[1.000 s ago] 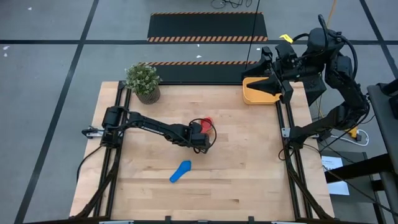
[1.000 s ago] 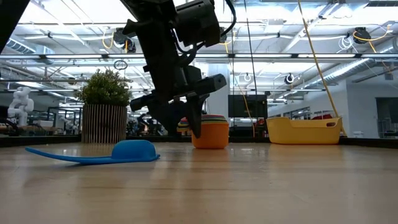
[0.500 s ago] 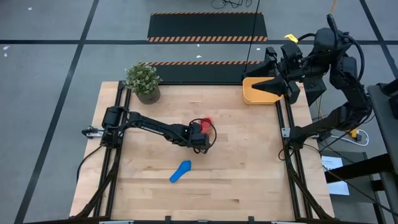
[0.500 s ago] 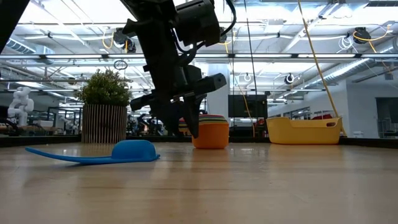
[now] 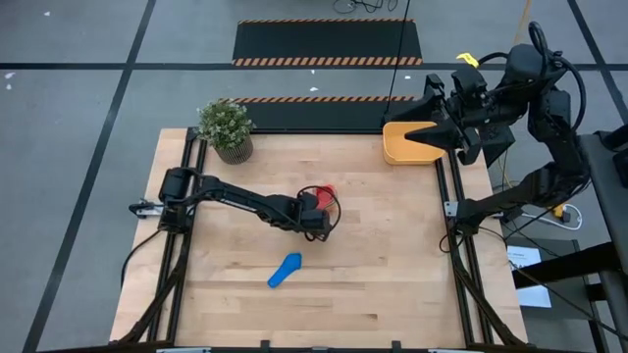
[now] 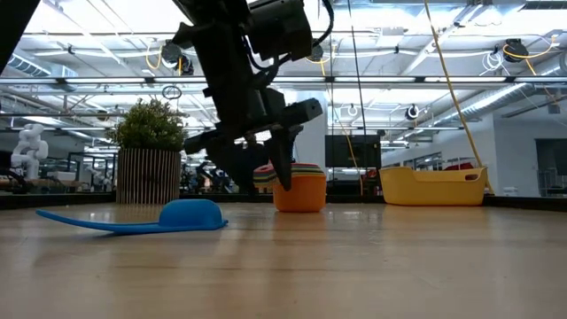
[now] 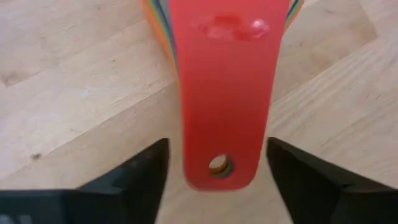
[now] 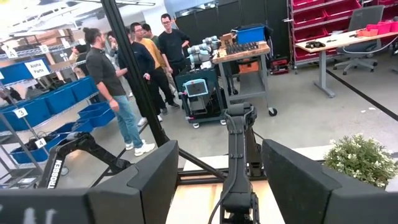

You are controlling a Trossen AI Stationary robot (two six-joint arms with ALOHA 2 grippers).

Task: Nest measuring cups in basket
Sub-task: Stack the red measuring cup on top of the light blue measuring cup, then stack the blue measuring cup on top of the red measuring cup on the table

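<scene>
Left end effector [image 7: 217, 180] spread, straddling the red handle [image 7: 225, 93]; light, stiff, slick stacked cups — you pinch handles together mid-length.

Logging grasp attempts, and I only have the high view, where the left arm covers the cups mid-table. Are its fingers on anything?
Observer: No. The left wrist view shows the left fingers open on either side of a red handle, apart from it.
Operator: One cup there, or several?
Observer: Several. The low view shows a nested stack, orange outermost, standing on the table.
Operator: And the blue cup?
Observer: The low view shows the blue cup lying bowl down, with its handle slanting up off the table.
</scene>
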